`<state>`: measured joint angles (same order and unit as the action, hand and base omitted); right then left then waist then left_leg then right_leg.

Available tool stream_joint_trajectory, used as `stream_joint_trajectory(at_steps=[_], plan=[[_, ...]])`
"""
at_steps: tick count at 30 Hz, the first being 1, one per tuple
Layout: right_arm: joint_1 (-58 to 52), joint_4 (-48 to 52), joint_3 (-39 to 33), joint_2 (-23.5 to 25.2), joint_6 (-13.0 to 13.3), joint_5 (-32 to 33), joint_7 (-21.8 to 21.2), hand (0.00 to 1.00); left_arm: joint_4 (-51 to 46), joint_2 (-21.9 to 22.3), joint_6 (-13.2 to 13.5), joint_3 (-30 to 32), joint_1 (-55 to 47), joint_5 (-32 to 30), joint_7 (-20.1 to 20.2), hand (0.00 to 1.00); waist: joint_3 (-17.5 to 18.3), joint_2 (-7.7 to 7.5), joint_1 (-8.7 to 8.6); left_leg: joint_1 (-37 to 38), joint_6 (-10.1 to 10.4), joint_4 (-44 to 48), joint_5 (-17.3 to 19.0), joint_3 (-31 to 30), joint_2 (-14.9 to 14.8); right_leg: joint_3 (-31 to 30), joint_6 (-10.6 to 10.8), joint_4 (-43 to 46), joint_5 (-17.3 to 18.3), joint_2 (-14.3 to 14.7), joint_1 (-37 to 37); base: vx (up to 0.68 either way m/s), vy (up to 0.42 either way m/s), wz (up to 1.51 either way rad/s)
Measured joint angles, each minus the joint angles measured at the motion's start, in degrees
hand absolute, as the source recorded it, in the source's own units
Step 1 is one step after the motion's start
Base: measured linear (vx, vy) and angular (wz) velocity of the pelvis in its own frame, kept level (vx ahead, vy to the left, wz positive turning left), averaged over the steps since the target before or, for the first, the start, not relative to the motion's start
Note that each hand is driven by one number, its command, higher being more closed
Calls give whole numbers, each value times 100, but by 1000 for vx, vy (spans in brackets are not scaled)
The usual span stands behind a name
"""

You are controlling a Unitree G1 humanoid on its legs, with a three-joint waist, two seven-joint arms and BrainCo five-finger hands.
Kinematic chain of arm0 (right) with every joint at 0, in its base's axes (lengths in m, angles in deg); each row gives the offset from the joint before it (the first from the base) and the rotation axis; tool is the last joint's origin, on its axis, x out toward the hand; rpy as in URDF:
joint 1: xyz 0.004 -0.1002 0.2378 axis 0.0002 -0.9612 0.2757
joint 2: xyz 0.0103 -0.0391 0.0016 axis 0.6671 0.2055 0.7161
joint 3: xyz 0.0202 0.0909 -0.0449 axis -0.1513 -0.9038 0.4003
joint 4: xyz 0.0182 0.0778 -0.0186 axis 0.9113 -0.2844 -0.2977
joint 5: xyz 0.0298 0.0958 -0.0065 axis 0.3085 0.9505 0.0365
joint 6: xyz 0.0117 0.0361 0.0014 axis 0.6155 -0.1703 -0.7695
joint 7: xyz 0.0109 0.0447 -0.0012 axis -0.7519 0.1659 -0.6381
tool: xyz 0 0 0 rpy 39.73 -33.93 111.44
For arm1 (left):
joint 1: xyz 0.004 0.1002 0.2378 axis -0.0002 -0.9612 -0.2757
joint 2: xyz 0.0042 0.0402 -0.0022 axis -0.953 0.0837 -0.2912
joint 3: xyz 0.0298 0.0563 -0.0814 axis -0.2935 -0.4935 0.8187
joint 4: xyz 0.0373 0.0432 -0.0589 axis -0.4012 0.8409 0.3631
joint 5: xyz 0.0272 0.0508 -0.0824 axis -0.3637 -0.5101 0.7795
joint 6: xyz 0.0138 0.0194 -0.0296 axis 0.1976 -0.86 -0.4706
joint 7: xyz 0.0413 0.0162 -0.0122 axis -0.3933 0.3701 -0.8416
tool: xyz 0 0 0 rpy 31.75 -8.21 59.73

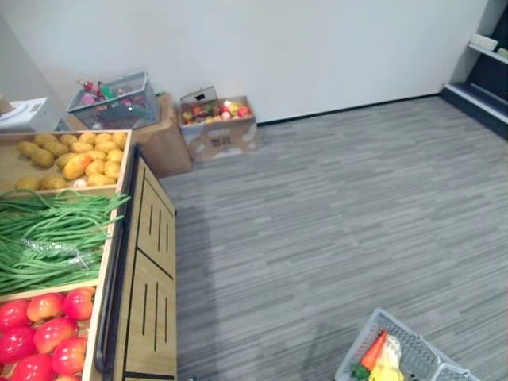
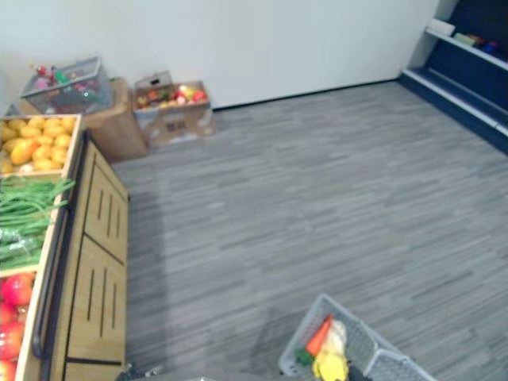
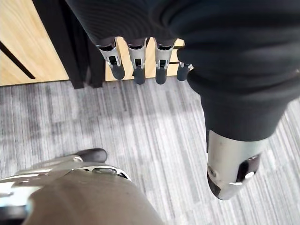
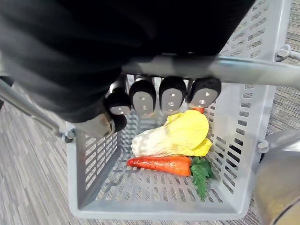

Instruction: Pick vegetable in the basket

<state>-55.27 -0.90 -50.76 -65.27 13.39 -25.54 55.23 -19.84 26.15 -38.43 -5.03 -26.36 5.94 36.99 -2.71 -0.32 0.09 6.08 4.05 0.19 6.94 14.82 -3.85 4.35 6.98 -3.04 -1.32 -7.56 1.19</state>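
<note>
The right hand (image 4: 143,97), in its wrist view, has its fingers curled round the grey handle (image 4: 243,70) of the basket (image 4: 93,154). A pale cabbage (image 4: 176,136) and a carrot (image 4: 161,164) lie inside, side by side.

The left wrist view shows the left hand (image 3: 136,65) empty, fingers straight, above the floor (image 3: 140,122).

In the left eye view the basket sits lower right, well apart from the green beans (image 1: 48,230) at the left edge on the wooden surface (image 1: 151,302). I'd keep the basket level and bring it alongside before reaching. The dark rail (image 1: 111,302) could snag — the cardboard box (image 1: 222,135), upper left, stands clear.
</note>
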Motion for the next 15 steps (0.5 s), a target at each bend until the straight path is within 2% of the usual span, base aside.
stream_joint_trajectory(at_steps=[3,7,15], plan=[[-17,-108,-75,1,-4,-3,-6,100,69,7,-2,43,-2,247,65,0,6,6,-8,34,11,-4,7,2,-55,8,-2,-53,-1,52,37,-26,-45,-3],[-12,-234,-209,0,-6,-22,-36,100,138,14,0,38,12,278,139,0,14,11,-13,39,16,-5,10,-13,-82,35,-3,-149,-3,81,98,-10,-26,1],[1,-327,-96,-1,-5,-35,-45,100,304,7,3,-8,31,666,185,0,74,43,-18,59,24,-69,14,-11,-109,47,-29,-290,-66,131,144,0,0,0]])
